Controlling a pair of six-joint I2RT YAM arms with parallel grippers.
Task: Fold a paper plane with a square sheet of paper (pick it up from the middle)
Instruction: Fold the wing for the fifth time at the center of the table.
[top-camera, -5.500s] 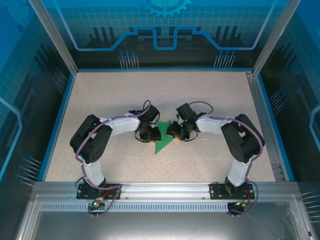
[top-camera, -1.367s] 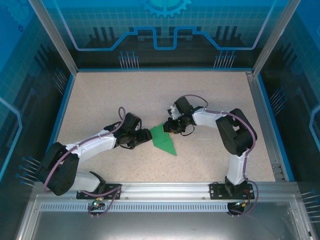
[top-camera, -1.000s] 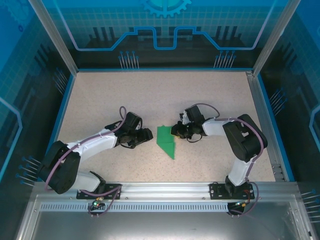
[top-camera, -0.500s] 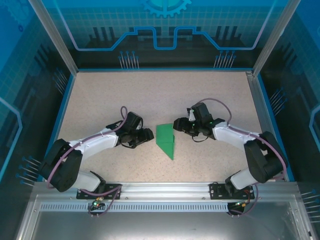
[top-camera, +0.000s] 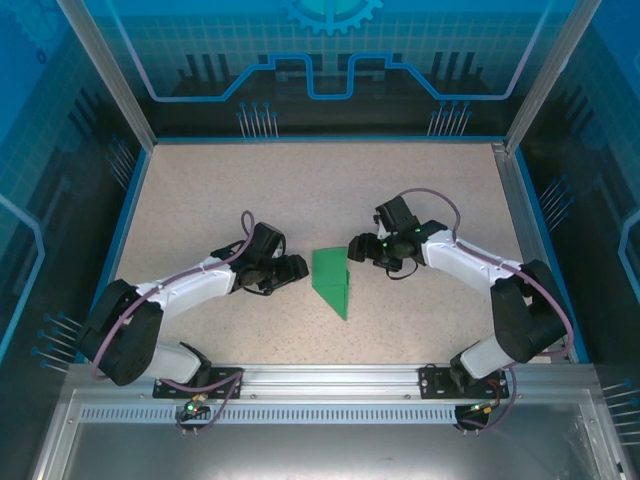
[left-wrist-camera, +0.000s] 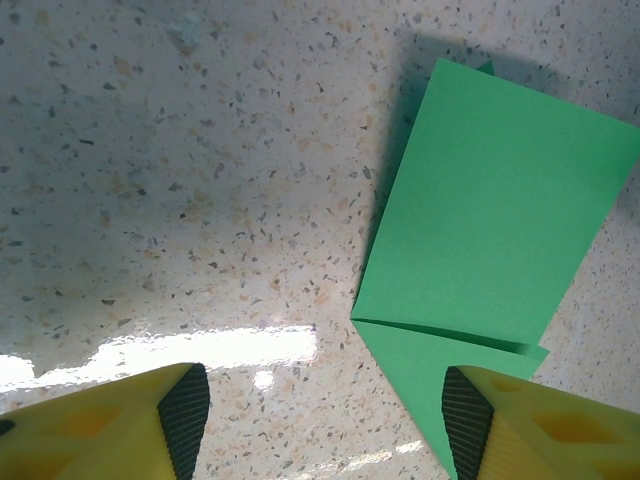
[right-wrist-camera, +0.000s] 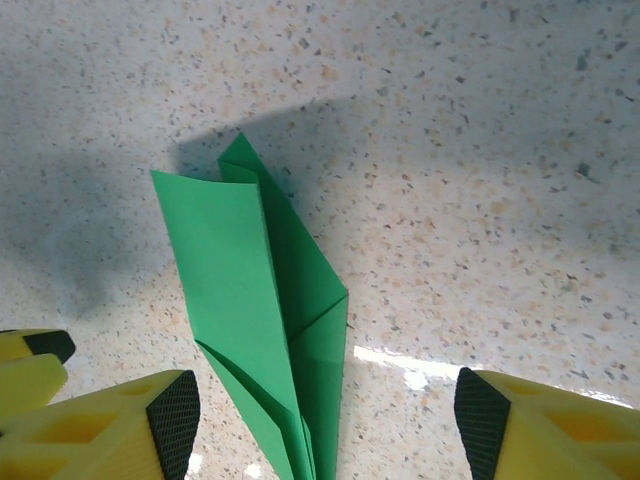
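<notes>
**Item: paper plane** (top-camera: 331, 280). Bright green paper lying on the worktop (top-camera: 300, 190), about midway between the two arms. It is free of both hands.

**Form.** The outline is not square. From above it is a narrow body with a blunt far end, tapering to a point toward the near edge. The right wrist view shows layered folds: one long flap along one side, overlapping triangular layers beside it, and a diagonal crease running across the layers toward the point. The left wrist view shows a plain broad panel with a crease line across it and a second layer peeking out below. The layers stand partly open, and a shadow shows along one long edge.

**Left hand** (top-camera: 295, 268). Released, with the fingers spread wide and nothing between them. It is low over the worktop just beside the plane's left edge and not touching it.

**Right hand** (top-camera: 358, 250). Released, with the fingers spread wide and empty. It is near the plane's far right corner and apart from it.

**Progress, as judged.** The nose folds and the lengthwise fold appear done, and the piece already reads as a dart. Whether both wings are folded down on each side cannot be told, because the layers are only partly open. A last wing crease or opening the wings out may remain. Otherwise the task looks near its end, with the piece set down and both hands let go.
</notes>
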